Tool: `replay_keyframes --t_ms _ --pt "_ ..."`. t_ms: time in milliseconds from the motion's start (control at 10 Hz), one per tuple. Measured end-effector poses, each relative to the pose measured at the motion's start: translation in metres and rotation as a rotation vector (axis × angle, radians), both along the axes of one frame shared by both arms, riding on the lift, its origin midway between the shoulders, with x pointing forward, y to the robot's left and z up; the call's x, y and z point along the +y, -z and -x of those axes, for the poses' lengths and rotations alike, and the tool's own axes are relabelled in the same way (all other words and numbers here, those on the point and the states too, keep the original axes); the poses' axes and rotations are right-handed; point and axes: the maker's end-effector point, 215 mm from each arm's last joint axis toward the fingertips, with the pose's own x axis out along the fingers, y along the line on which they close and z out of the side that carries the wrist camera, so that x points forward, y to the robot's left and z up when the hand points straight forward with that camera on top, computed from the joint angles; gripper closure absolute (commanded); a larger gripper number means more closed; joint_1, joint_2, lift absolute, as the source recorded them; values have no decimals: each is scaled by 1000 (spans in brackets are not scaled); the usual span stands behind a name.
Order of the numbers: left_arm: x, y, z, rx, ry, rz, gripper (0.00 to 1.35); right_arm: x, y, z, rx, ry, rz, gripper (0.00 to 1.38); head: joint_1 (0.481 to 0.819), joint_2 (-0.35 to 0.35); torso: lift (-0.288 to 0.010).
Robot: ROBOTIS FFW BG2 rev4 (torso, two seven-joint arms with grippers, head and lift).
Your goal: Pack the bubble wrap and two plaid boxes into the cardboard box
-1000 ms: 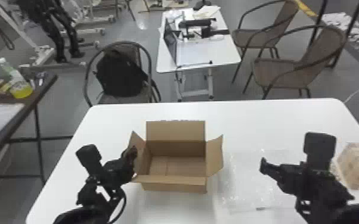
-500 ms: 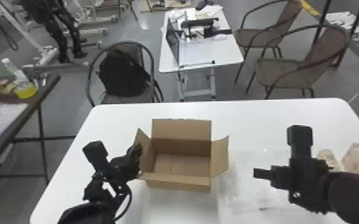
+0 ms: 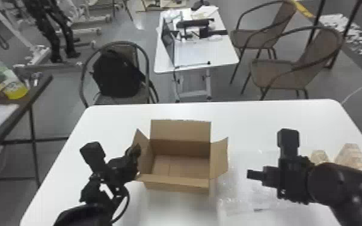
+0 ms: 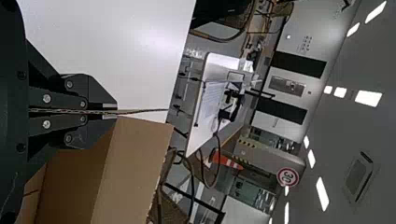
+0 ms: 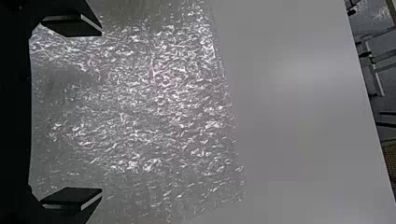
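Take the cardboard box [image 3: 181,187] as your dial's centre, with twelve pointing away from the robot: it stands upright on the white table [image 3: 249,120], flaps spread, nothing packed in it yet. At nine o'clock your left gripper [image 4: 116,111] is closed tight on the box's left flap [image 3: 145,151], which should help you steady it; the cardboard looks light and stiff in the panel but bendy at the crease, so avoid tugging hard. Your right gripper [image 5: 101,112] has its fingers spread wide at about three o'clock, over the sheet of bubble wrap [image 5: 163,102], which lies flat and crinkled toward four o'clock. The wrap is your likely first item. Expect it to be almost weightless, limp and slick, sliding rather than lifting if you only graze it; lower the fingertips close to the tabletop and pinch a gathered fold near the middle, so that less of it trails or snags on a flap. Farther out at three o'clock, partly behind the right arm, sit one plaid box [image 3: 319,155] and, just outward of it, the second plaid box [image 3: 351,153]. They look rigid and probably light; grip each squarely across opposite sides, gently enough not to dent them.
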Motion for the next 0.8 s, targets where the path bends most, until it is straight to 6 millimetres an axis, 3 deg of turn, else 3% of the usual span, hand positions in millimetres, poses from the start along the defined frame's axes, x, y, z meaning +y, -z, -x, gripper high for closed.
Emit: replay_keyframes --t_ms 400,800 --pt "-6 -1 -4 -7 8 6 1213 13 20 0 62 -43 29 93 695 176 -14" --pt "-15 -4 -7 -19 19 21 1213 1 37 9 107 -63 111 99 695 155 -14"
